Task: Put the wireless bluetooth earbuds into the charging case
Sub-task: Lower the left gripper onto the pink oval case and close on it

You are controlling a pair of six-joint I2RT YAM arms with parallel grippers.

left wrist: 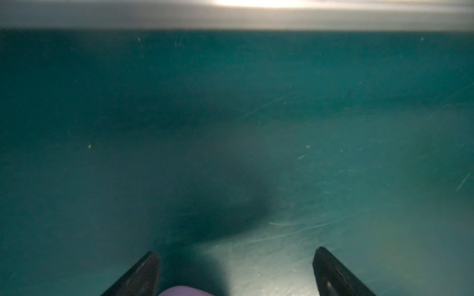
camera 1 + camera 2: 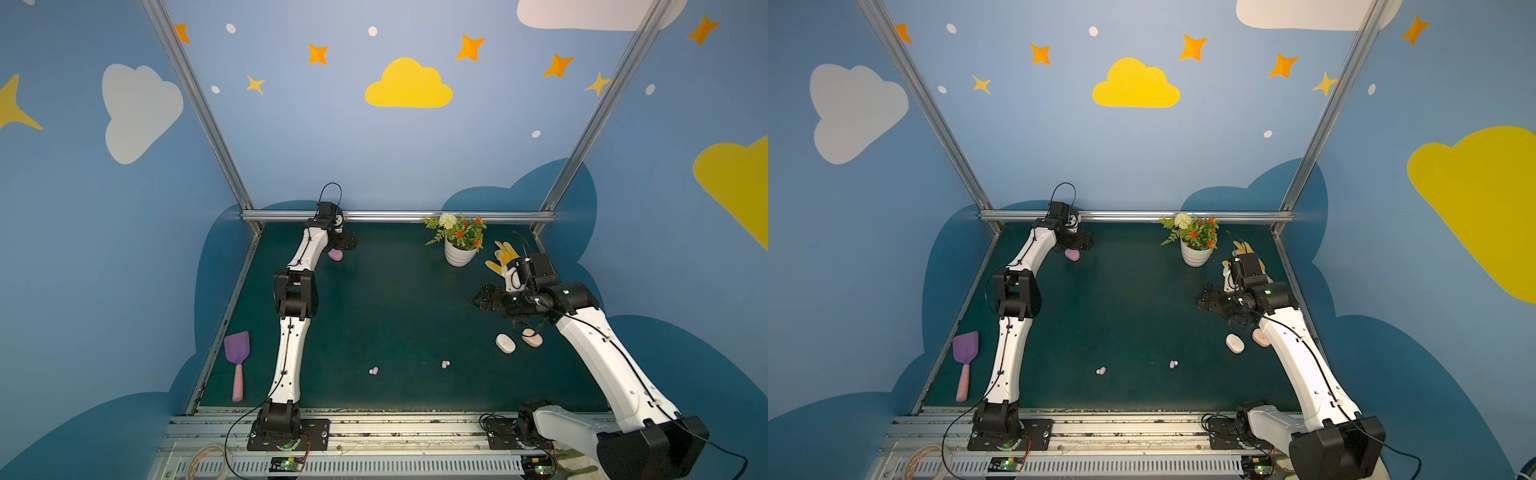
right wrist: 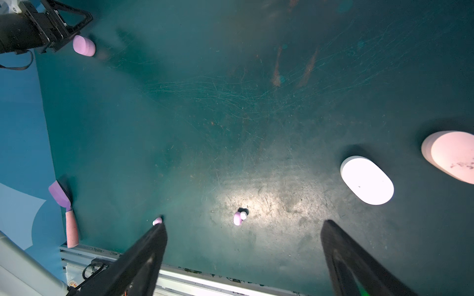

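Left gripper (image 1: 237, 253): jaws wide, empty; lilac case (image 2: 336, 254) close by, left of centre.
Right gripper (image 3: 243, 224): jaws wide, empty, right of centre.
Earbuds (image 2: 374, 370): two loose clusters on mat (image 2: 395, 299), lower centre; white case (image 2: 505, 343) to their right.

— What lies left on the green mat (image 2: 395, 311)?
— A purple scoop (image 2: 237, 372) with a pink handle, near the front.
— And far right?
— A flowering plant in a white pot (image 2: 459, 245), and just right of it a yellow-and-white glove (image 2: 505, 257).
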